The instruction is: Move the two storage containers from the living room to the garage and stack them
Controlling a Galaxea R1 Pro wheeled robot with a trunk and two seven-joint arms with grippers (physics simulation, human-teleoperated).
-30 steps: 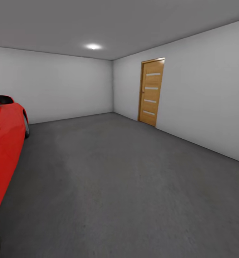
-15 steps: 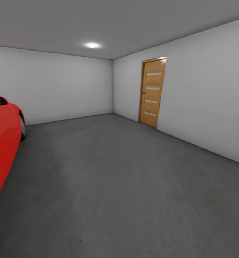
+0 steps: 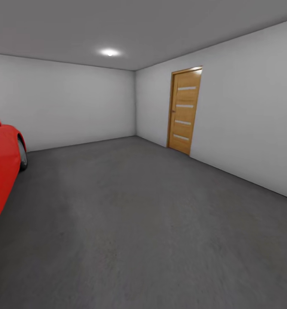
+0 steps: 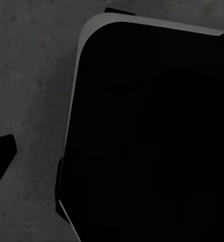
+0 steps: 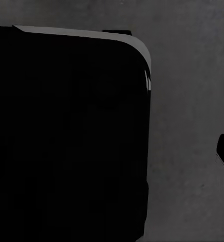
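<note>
Across garage floor (image 3: 152,223): red car (image 3: 1,171), wooden door (image 3: 184,110).

One red car (image 3: 1,171) — cut off at the picture's left edge, with one wheel (image 3: 21,154) of it in sight. One wooden door (image 3: 184,110) with four pale slats across it. One ceiling light (image 3: 109,52). Two pale grey walls meet in one corner, over one dark grey floor (image 3: 130,223). Each wrist view shows one black rounded body (image 4: 152,131).
</note>
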